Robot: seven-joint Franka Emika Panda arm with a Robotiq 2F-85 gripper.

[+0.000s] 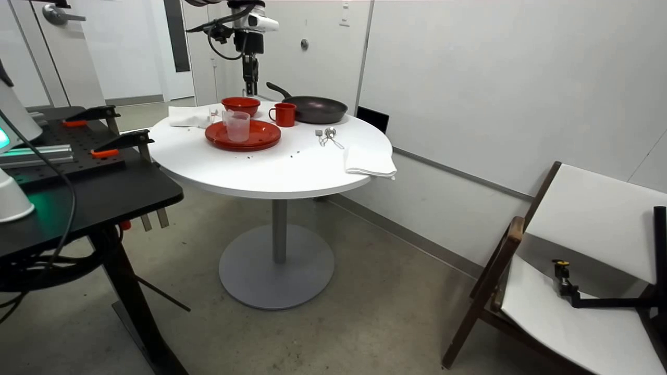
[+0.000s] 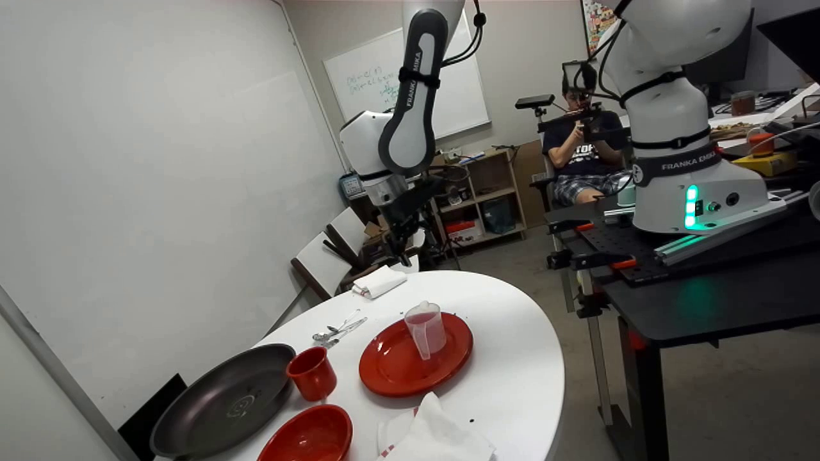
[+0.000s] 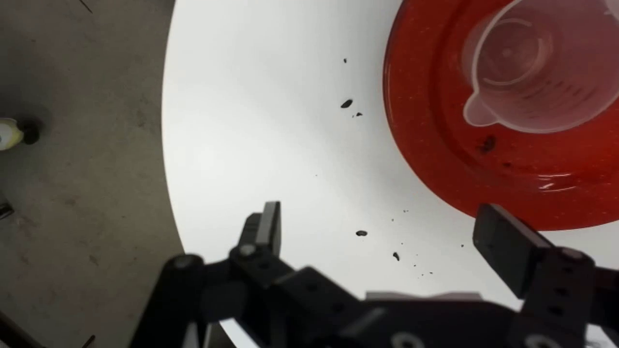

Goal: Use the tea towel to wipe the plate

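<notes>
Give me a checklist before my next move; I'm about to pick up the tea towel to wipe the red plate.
1. Gripper open and empty: ok.
2. Right cloth singled out: cannot tell; a neatly folded white cloth lies at the rim of the tabletop, another white cloth beside the plate.
3. Gripper lined up on either cloth: not ok; between the jaws the wrist view shows tabletop and dark specks.
4. Plate ready for wiping: not ok; a measuring cup stands on it.
5. Bowl and mug apart from the plate: ok; an exterior view shows gaps.
</notes>
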